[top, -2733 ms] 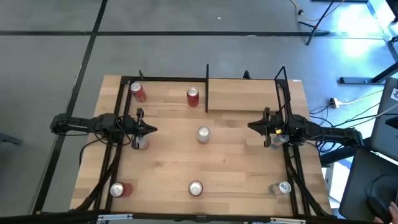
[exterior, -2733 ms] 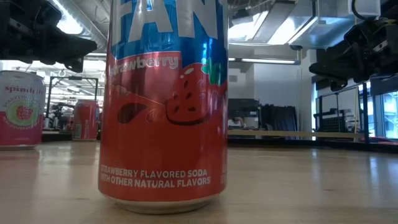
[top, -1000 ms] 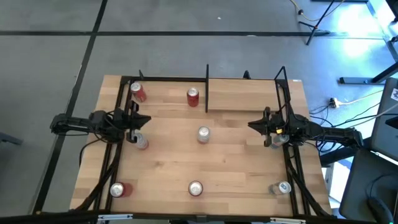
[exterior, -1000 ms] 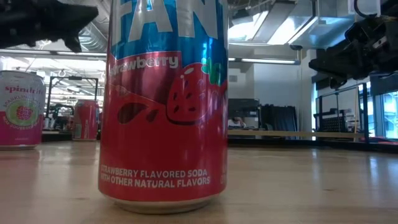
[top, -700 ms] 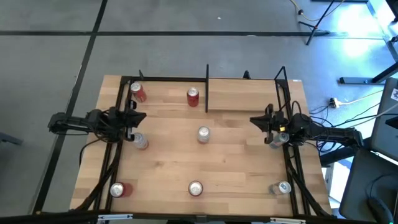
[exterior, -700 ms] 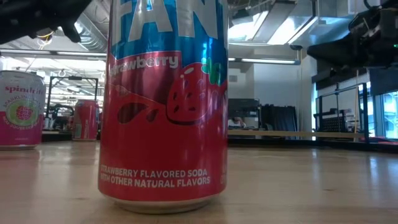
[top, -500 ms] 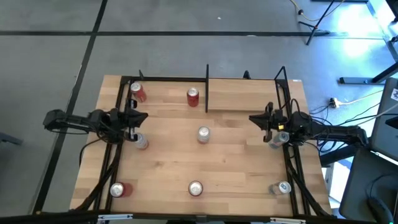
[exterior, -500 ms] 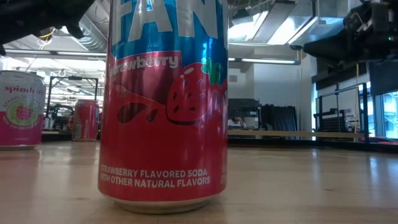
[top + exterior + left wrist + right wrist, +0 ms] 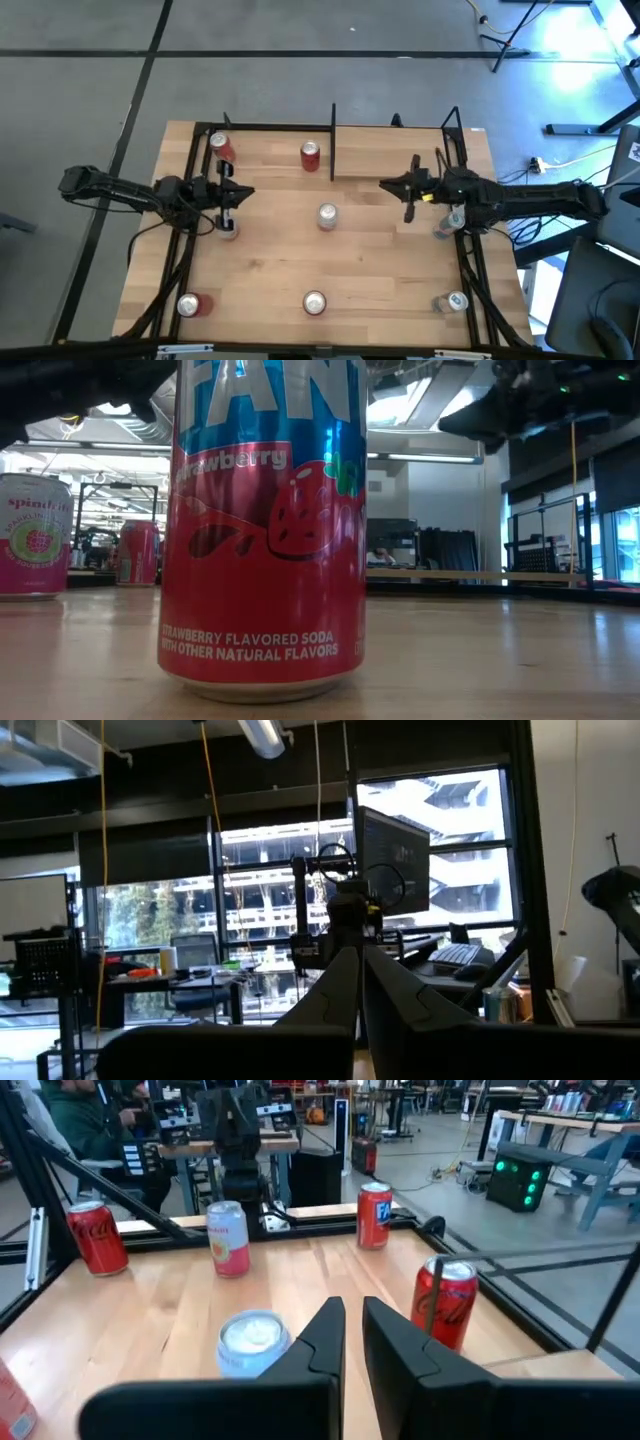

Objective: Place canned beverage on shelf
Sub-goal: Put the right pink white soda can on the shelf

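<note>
Reaching inward from the right edge of the worktop (image 9: 400, 270), the right gripper (image 9: 408, 190) is now hanging well clear of the silver can (image 9: 447, 222) it was crowding a moment ago, and is facing the middle can (image 9: 327, 215) across bare wood. Its jaws are drawn nearly together and are carrying nothing, as the right wrist view confirms. Opposite, the left gripper (image 9: 232, 195) is pushing back in from the left edge and is sitting over the silver can (image 9: 228, 229) there, jaws pressed shut and empty.

Along the far edge, the shelf (image 9: 400, 140) is standing just right of a dark divider (image 9: 332, 140). Two red cans, one (image 9: 222, 147) near the far left corner and one (image 9: 310, 154) just left of the divider, are standing along that far edge; the stretch right of the divider is carrying no can. Three more cans are waiting along the near edge, among them the strawberry soda can (image 9: 265, 530) filling the low view.

Judging by this layout, the job is still to be done: no can is in hand, and all eight cans are standing off the shelf.
</note>
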Robot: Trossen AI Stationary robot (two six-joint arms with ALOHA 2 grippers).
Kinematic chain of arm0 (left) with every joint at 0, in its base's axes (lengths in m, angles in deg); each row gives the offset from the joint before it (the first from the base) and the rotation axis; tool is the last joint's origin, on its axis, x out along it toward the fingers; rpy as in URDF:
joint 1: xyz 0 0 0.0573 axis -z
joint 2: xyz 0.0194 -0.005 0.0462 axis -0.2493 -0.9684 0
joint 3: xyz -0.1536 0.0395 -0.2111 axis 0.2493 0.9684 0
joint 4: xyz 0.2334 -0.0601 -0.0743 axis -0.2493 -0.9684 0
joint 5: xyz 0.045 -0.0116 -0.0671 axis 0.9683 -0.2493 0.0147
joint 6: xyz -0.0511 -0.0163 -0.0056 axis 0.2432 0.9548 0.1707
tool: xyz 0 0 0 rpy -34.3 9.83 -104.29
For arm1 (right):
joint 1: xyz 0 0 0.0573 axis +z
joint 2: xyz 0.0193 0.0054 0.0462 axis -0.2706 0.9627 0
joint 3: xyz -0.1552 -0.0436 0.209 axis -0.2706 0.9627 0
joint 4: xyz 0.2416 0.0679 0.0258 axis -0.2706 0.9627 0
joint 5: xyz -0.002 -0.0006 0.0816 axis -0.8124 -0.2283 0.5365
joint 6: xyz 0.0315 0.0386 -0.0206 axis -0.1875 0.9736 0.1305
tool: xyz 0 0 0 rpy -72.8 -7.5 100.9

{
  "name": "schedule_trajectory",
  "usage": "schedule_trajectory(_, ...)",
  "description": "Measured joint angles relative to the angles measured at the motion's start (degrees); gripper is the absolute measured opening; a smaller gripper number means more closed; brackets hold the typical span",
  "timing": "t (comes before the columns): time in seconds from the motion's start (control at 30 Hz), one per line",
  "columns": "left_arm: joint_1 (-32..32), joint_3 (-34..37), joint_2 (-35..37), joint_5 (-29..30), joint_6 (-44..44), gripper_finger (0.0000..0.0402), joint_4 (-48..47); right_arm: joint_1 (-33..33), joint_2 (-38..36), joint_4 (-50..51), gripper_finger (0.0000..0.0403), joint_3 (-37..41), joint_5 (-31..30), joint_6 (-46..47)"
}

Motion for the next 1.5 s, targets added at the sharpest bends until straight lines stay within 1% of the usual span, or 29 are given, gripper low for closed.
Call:
schedule_trajectory(0.2,0.0,-3.0,-7.1,0.0,0.1,0.0001,-0.1,0.0,9.0,0.0,0.0032,-4.7,0.2,0.4)
schedule_trajectory(0.3,0.0,-3.9,-9.7,0.0,0.3,0.0001,-0.1,0.0,13.5,0.0,0.0054,-7.1,0.2,0.4)
schedule_trajectory(0.4,0.0,-4.7,-11.6,0.0,1.4,0.0001,-0.1,0.0,18.0,0.0,0.0104,-10.2,0.3,0.5)
schedule_trajectory(0.53,0.0,-5.8,-12.8,0.0,4.0,0.0001,-0.2,0.1,23.2,2.7,0.0196,-15.1,0.3,1.7)
schedule_trajectory(0.63,0.0,-6.1,-13.3,0.0,4.5,0.0001,-0.3,0.0,27.3,4.5,0.0255,-18.4,2.6,0.5)
schedule_trajectory(0.73,0.0,-6.1,-13.3,0.0,4.6,0.0001,-0.4,0.1,30.5,3.4,0.0301,-21.1,2.9,0.2)
schedule_trajectory(0.87,0.0,-6.1,-13.3,0.0,5.1,0.0001,-0.6,0.0,32.4,3.8,0.034,-23.1,3.2,0.2)
schedule_trajectory(1.0,0.0,-6.1,-13.3,0.0,5.1,0.0001,-0.7,0.0,32.4,3.5,0.0357,-23.9,3.2,0.2)
schedule_trajectory(1.13,0.0,-6.1,-13.3,0.0,5.1,0.0001,-0.7,0.0,32.3,3.4,0.036,-24.6,2.9,0.5)
schedule_trajectory(1.23,0.0,-6.1,-13.3,0.0,5.1,0.0001,-0.7,0.0,32.3,2.5,0.0358,-24.6,4.4,0.6)
schedule_trajectory(1.33,0.0,-6.1,-13.3,0.1,5.1,0.0001,-0.7,0.0,32.3,2.8,0.0358,-24.6,6.8,3.6)
schedule_trajectory(1.5,0.0,-6.1,-13.3,0.1,5.1,0.0001,-0.7,0.1,34.7,3.0,0.0358,-24.6,10.0,0.7)
